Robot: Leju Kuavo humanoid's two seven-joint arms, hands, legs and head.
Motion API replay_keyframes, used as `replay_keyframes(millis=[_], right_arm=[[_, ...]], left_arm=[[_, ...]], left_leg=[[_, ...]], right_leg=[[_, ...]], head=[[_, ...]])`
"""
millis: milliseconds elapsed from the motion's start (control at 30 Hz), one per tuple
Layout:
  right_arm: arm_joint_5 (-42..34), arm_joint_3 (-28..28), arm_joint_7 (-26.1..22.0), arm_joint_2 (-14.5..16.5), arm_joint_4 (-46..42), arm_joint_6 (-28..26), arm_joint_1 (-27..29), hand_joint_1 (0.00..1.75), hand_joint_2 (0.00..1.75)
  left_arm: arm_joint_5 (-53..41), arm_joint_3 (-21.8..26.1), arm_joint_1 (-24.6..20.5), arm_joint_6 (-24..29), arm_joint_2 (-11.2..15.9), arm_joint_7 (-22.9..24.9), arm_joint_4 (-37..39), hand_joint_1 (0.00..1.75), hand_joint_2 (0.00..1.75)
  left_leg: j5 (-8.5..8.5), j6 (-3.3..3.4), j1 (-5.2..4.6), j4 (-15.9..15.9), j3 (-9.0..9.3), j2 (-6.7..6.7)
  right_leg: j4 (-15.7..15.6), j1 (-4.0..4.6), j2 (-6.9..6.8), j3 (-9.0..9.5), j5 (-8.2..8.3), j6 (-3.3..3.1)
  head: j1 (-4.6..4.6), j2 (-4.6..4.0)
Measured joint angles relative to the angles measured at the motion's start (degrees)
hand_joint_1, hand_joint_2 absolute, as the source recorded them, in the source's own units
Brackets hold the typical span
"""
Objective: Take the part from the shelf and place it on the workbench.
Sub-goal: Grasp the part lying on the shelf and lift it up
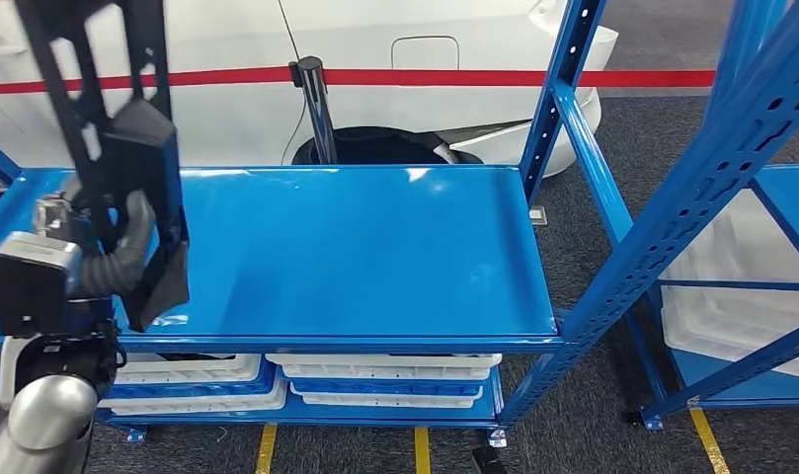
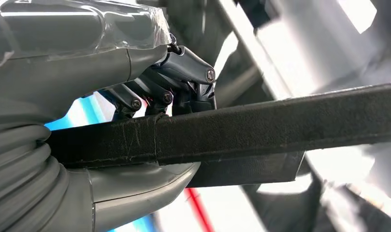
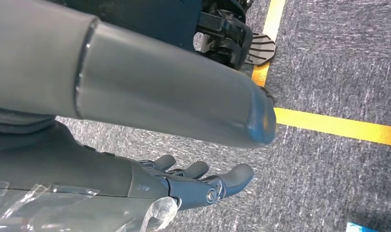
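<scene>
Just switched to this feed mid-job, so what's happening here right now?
The robot's left hand grips a long black part, holding it raised over the left end of the blue shelf. In the left wrist view its fingers wrap the bar. The right hand hangs open above the grey carpet, holding nothing. White trays sit on the lower shelf level.
</scene>
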Motion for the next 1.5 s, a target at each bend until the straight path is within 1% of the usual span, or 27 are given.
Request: replay_keyframes(millis=[333, 467, 533, 567, 600, 667, 700, 733, 767, 800, 833, 867, 900, 933, 1000, 1033, 1067, 1100, 1167, 1200, 1233, 1267, 1300, 1367, 1400, 1433, 1500], right_arm=[[-1.00, -0.02, -0.71, 0.02, 0.00, -0.94, 0.66, 0.00, 0.00], [-1.15, -0.02, -0.76, 0.03, 0.00, -1.22, 0.85, 0.00, 0.00], [-1.23, -0.03, -0.85, 0.00, 0.00, -1.37, 0.86, 0.00, 0.00], [-1.28, -0.03, -0.91, -0.02, 0.00, -1.42, 0.87, 0.00, 0.00], [-1.33, -0.04, -0.97, -0.05, 0.00, -1.48, 0.93, 0.00, 0.00], [-1.47, -0.04, -1.10, -0.08, 0.00, -1.56, 1.15, 0.00, 0.00], [-1.53, -0.05, -1.17, -0.09, 0.00, -1.60, 1.30, 0.00, 0.00], [-1.60, -0.05, -1.21, -0.10, 0.01, -1.63, 1.45, 0.00, 0.00], [-1.63, -0.06, -1.23, -0.12, 0.01, -1.64, 1.55, 0.00, 0.00], [-1.70, -0.07, -1.25, -0.15, 0.02, -1.65, 1.63, 0.00, 0.00], [-1.83, -0.07, -1.26, -0.15, 0.02, -1.66, 1.68, 0.00, 0.00], [-2.02, -0.07, -1.28, -0.15, 0.02, -1.66, 1.70, 0.00, 0.00], [-2.23, -0.10, -1.33, -0.14, 0.02, -1.67, 1.73, 0.00, 0.00], [-2.45, -0.14, -1.38, -0.14, 0.03, -1.68, 1.76, 0.00, 0.00], [-2.69, -0.29, -1.44, -0.17, 0.04, -1.68, 1.74, 0.00, 0.00], [-2.73, -0.36, -1.42, -0.18, 0.04, -1.67, 1.70, 0.00, 0.00], [-2.73, -0.43, -1.39, -0.18, 0.04, -1.67, 1.67, 0.00, 0.00], [-2.72, -0.46, -1.37, -0.18, 0.04, -1.68, 1.67, 0.00, 0.00], [-2.81, -0.51, -1.40, -0.19, 0.04, -1.79, 1.70, 0.00, 0.00], [-2.91, -0.53, -1.44, -0.20, 0.04, -1.89, 1.74, 0.00, 0.00], [-3.03, -0.54, -1.51, -0.20, 0.04, -1.98, 1.78, 0.00, 0.00], [-3.16, -0.55, -1.56, -0.20, 0.04, -2.03, 1.80, 0.00, 0.00], [-3.25, -0.56, -1.61, -0.20, 0.04, -2.08, 1.81, 0.00, 0.00], [-3.33, -0.57, -1.66, -0.14, 0.04, -2.10, 1.79, 0.00, 0.00], [-3.32, -0.57, -1.67, -0.09, 0.04, -2.11, 1.80, 0.00, 0.00], [-3.30, -0.58, -1.67, -0.04, 0.04, -2.11, 1.83, 0.00, 0.00], [-3.33, -0.60, -1.67, 0.00, 0.04, -2.11, 1.98, 0.00, 0.00]], left_arm=[[-6.15, 2.60, -0.91, 8.44, -1.74, 1.85, -4.44, 1.75, 1.75], [-8.20, 2.86, -0.94, 9.39, -2.07, 2.84, -5.06, 1.75, 1.75], [-8.36, 2.96, -0.99, 9.41, -2.30, 2.85, -5.29, 1.75, 1.75], [-8.37, 3.00, -1.06, 9.42, -2.44, 2.84, -5.40, 1.75, 1.75], [-8.37, 3.02, -1.09, 9.43, -2.60, 2.82, -5.51, 1.75, 1.75], [-8.38, 2.97, -1.02, 9.44, -2.96, 2.81, -5.61, 1.75, 1.75], [-8.40, 2.92, -0.91, 9.44, -3.12, 2.82, -5.64, 1.75, 1.75], [-8.46, 2.85, -0.82, 9.43, -3.27, 2.87, -5.65, 1.75, 1.75], [-8.64, 2.76, -0.77, 9.38, -3.40, 3.07, -5.67, 1.75, 1.75], [-8.99, 2.69, -0.76, 9.29, -3.50, 3.46, -5.74, 1.75, 1.75], [-9.52, 2.64, -0.84, 9.13, -3.57, 4.07, -5.85, 1.75, 1.75], [-10.28, 2.62, -0.95, 8.91, -3.61, 4.85, -6.03, 1.75, 1.75], [-11.08, 2.60, -1.11, 8.63, -3.62, 5.60, -6.22, 1.75, 1.75], [-11.82, 2.56, -1.31, 8.38, -3.62, 6.24, -6.41, 1.75, 1.75], [-12.86, 2.51, -1.65, 8.07, -3.62, 7.32, -6.74, 1.75, 1.75], [-13.16, 2.51, -1.76, 8.02, -3.62, 7.71, -6.86, 1.75, 1.75], [-13.37, 2.52, -1.85, 7.98, -3.62, 8.05, -6.96, 1.75, 1.75], [-13.56, 2.52, -1.92, 7.95, -3.62, 8.26, -7.06, 1.75, 1.75], [-13.84, 2.53, -2.01, 7.95, -3.62, 8.68, -7.31, 1.75, 1.75], [-13.93, 2.53, -1.96, 7.98, -3.62, 8.87, -7.41, 1.75, 1.75], [-14.01, 2.52, -1.88, 8.03, -3.62, 9.03, -7.48, 1.75, 1.75], [-14.10, 2.50, -1.80, 8.08, -3.62, 9.11, -7.49, 1.75, 1.75], [-14.21, 2.50, -1.73, 8.16, -3.62, 9.13, -7.51, 1.75, 1.75], [-14.45, 2.55, -1.73, 8.29, -3.61, 9.13, -7.72, 1.75, 1.75], [-14.53, 2.61, -1.69, 8.36, -3.59, 9.13, -7.89, 1.75, 1.75], [-14.60, 2.68, -1.66, 8.41, -3.56, 9.14, -8.04, 1.75, 1.75], [-14.69, 2.80, -1.51, 8.48, -3.47, 9.44, -8.30, 1.75, 1.75]], left_leg=[[-0.26, 0.35, -0.16, 0.17, -0.18, 0.01], [-0.23, 0.75, -0.37, 0.27, -0.21, 0.01], [0.40, 1.14, -0.04, -0.35, 0.03, 0.13], [0.76, 1.36, 0.18, -0.71, 0.16, 0.24], [1.03, 1.52, 0.44, -1.04, 0.26, 0.36], [1.17, 1.64, 0.54, -1.12, 0.17, 0.51], [1.19, 1.60, 0.61, -1.10, 0.09, 0.53], [1.22, 1.53, 0.72, -1.07, 0.02, 0.54], [1.24, 1.39, 0.91, -1.01, -0.03, 0.52], [1.22, 1.13, 1.18, -0.88, -0.08, 0.50], [1.12, 0.73, 1.36, -0.63, -0.16, 0.46], [1.00, 0.23, 1.51, -0.34, -0.35, 0.39], [0.92, -0.30, 1.51, -0.03, -0.53, 0.34], [0.89, -0.75, 1.43, 0.28, -0.77, 0.28], [1.10, -1.44, 1.49, 0.53, -1.08, 0.21], [0.84, -1.67, 1.65, 0.86, -1.34, 0.21], [-0.14, -1.85, 1.79, 1.96, -1.85, 0.24], [-1.93, -1.94, 1.88, 4.27, -2.79, 0.27], [-6.95, -2.03, 1.82, 12.34, -5.88, 0.31], [-8.80, -2.04, 1.76, 16.24, -7.22, 0.31], [-9.65, -2.00, 1.70, 18.55, -7.75, 0.30], [-9.35, -1.86, 1.66, 18.48, -7.15, 0.30], [-8.18, -1.66, 1.59, 16.07, -5.41, 0.30], [-5.45, -0.93, 1.22, 6.97, 0.19, 0.32], [-4.45, -0.69, 0.97, 3.31, 2.32, 0.33], [-3.93, -0.48, 0.69, 0.96, 3.56, 0.34], [-3.22, -0.21, 0.39, 0.17, 3.52, 0.32]], right_leg=[[-0.03, -0.19, 0.00, -0.11, -0.04, 0.21], [-0.09, -0.43, -0.01, -0.06, 0.14, 0.63], [0.18, -0.39, 0.01, -0.20, -0.14, 1.02], [1.29, -0.39, 0.01, -0.64, -1.12, 1.29], [3.66, -0.42, 0.01, -1.60, -2.86, 1.55], [11.74, -0.85, -0.02, -4.86, -7.34, 2.19], [15.43, -1.10, -0.03, -6.32, -8.81, 2.51], [17.36, -1.40, -0.05, -6.94, -9.21, 2.84], [16.76, -1.70, -0.09, -6.31, -8.41, 3.17], [13.79, -2.01, -0.16, -4.50, -6.78, 3.56], [9.37, -2.41, -0.24, -1.96, -5.08, 4.03], [5.51, -2.58, -0.07, 0.28, -3.74, 4.27], [2.90, -2.67, 0.16, 1.67, -2.92, 4.24], [1.67, -2.70, 0.41, 2.21, -2.80, 3.90], [1.86, -2.53, 0.69, 1.65, -2.83, 2.74], [1.79, -2.52, 0.64, 1.47, -2.82, 2.19], [1.81, -2.46, 0.60, 1.22, -2.60, 1.68], [1.74, -2.41, 0.53, 0.96, -2.33, 1.16], [1.76, -2.16, 0.40, 0.21, -1.78, 0.35], [1.77, -1.97, 0.37, -0.21, -1.48, 0.05], [1.79, -1.79, 0.36, -0.62, -1.18, -0.16], [1.80, -1.65, 0.38, -0.99, -0.87, -0.25], [1.80, -1.54, 0.42, -1.32, -0.56, -0.26], [1.81, -1.37, 0.49, -1.86, 0.07, -0.08], [1.76, -1.32, 0.49, -2.02, 0.40, 0.17], [1.70, -1.33, 0.47, -2.12, 0.74, 0.50], [1.31, -1.43, 0.38, -2.18, 1.52, 1.36]], head=[[0.00, 0.00], [-0.01, 0.00], [0.03, 0.00], [0.09, 0.00], [0.17, -0.01], [0.30, -0.01], [0.31, -0.01], [0.32, 0.00], [0.31, 0.00], [0.31, 0.00], [0.32, 0.00], [0.36, 0.00], [0.38, 0.00], [0.40, 0.00], [0.37, 0.00], [0.34, 0.00], [0.29, 0.00], [0.25, 0.00], [0.18, 0.00], [0.17, 0.00], [0.17, 0.00], [0.17, 0.00], [0.17, 0.00], [0.17, 0.00], [0.18, 0.00], [0.15, 0.00], [0.11, 0.00]])
